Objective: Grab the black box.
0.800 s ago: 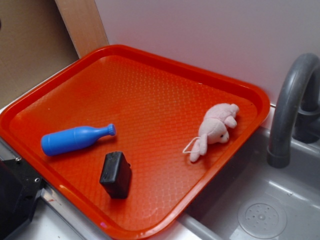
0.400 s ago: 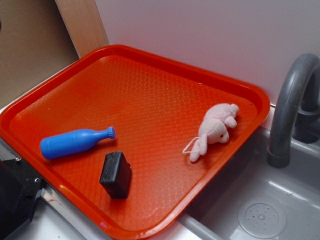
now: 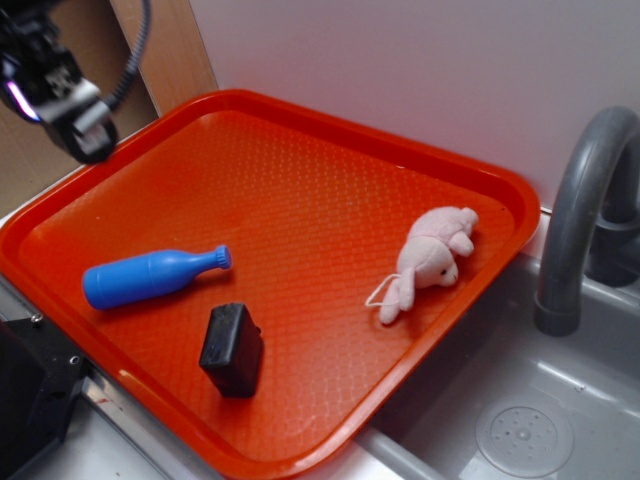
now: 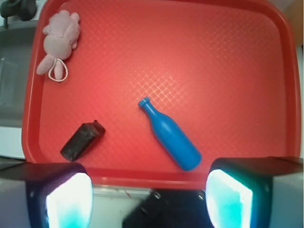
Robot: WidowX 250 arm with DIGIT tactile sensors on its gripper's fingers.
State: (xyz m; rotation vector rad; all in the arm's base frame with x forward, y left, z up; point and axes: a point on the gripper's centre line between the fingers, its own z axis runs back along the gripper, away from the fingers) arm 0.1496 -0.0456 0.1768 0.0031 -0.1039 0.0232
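The black box (image 3: 231, 349) (image 4: 82, 140) lies on the red tray (image 3: 330, 190) near its front edge. It is a small matte block just below the blue bottle (image 3: 150, 277). My gripper (image 3: 72, 118) hangs high above the tray's front left edge, well away from the box. In the wrist view my gripper (image 4: 149, 197) is open, its two lit pads wide apart with nothing between them. The box sits just above the left pad there.
A pink plush (image 3: 432, 258) (image 4: 58, 42) lies on the tray's right side. The blue bottle (image 4: 169, 135) lies on its side. A grey sink (image 3: 520, 420) with a grey faucet (image 3: 575, 220) is to the right. A black mount (image 3: 35, 395) stands beyond the tray's front left edge.
My gripper has come into the exterior view at the upper left; it was out of view before. The blue bottle has shifted very slightly. The black box and plush have not moved.
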